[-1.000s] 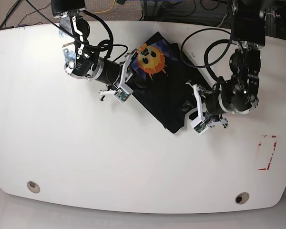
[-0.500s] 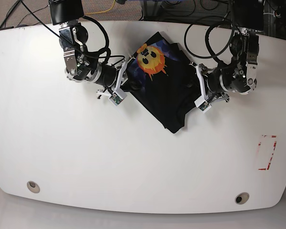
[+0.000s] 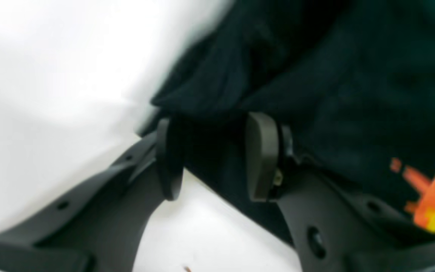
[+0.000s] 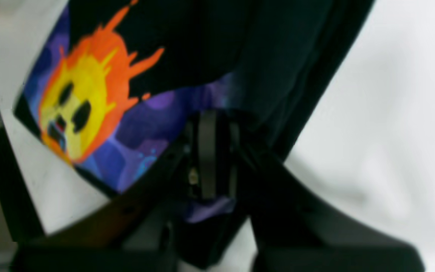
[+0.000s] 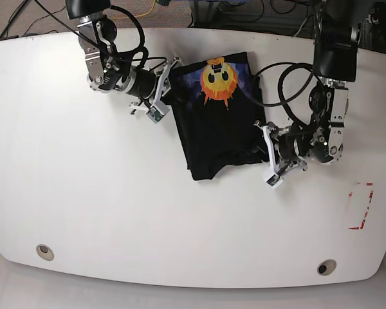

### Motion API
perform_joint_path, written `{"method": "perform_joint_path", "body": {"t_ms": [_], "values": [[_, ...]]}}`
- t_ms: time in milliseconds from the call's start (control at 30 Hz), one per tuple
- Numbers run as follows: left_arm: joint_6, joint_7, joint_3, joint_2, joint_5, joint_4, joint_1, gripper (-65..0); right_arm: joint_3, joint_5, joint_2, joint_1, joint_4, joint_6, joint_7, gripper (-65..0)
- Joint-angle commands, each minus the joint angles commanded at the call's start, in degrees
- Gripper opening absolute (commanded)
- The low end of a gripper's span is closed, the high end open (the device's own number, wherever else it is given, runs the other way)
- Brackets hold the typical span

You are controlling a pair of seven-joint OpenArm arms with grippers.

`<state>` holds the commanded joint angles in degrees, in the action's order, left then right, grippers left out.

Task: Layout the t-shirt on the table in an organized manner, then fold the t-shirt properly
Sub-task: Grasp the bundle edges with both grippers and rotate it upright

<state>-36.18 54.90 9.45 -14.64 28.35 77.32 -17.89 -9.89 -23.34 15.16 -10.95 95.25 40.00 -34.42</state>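
the t-shirt (image 5: 219, 122) lies folded in a rough, partly doubled-over block on the far middle of the white tabletop (image 5: 103, 212), its orange-yellow sun print (image 5: 217, 78) face up near the far edge with bluish-purple patches around it. the right hand (image 4: 213, 151) sits at the shirt's edge beside that print; in the right wrist view its dark pads are pressed nearly together with cloth between them, so it looks clamped on a fold of the t-shirt, probably to pull that corner outward. the left hand (image 3: 213, 158) is at the opposite, nearer-right edge of the cloth; its two flat pads stand apart at a middling gap with black fabric lying between and behind them, and i can't tell whether they pinch it or only straddle it. holding the shirt from two opposite sides makes sense for turning and straightening it, which seems to be the step in hand, since the shirt is already folded into a compact, roughly rectangular block. the cloth looks soft, matte and limp, creasing in thick overlapping ridges, so it will likely sag and drag rather than slide cleanly. the tabletop is glossy and smooth, with curved edges, two round metal grommets (image 5: 45, 252) near the front, and a red tape rectangle (image 5: 360, 206) well apart from the shirt.
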Motion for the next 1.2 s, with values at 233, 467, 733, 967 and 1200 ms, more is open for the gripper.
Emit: {"method": "perform_joint_path", "body": {"t_ms": [233, 467, 733, 967, 1200], "values": [[0.00, 0.26, -0.18, 0.00, 0.18, 3.43, 0.18, -40.6, 1.41, 0.00, 0.18, -1.32, 5.71, 0.00, -0.26, -61.0], [0.00, 0.44, -0.79, -0.79, 0.18, 9.32, 3.87, -40.6, 4.48, -0.09, -0.18, 1.58, 10.64, 0.00, -3.78, -61.0], [-0.35, 2.90, -9.58, -1.85, 0.18, 14.15, 9.05, -40.6, 4.48, -0.09, -3.25, 9.67, 8.35, 0.00, -7.56, -61.0], [-0.35, 2.73, -18.29, -2.02, 0.18, 16.97, 13.54, -40.6, 2.90, -0.09, -6.15, 16.97, -1.85, 0.00, -7.38, -61.0], [-0.35, 2.64, -22.68, -2.11, 0.18, 17.14, 15.65, -40.6, 2.81, 0.00, -7.47, 20.04, -11.87, 0.00, -1.14, -61.0]]}}
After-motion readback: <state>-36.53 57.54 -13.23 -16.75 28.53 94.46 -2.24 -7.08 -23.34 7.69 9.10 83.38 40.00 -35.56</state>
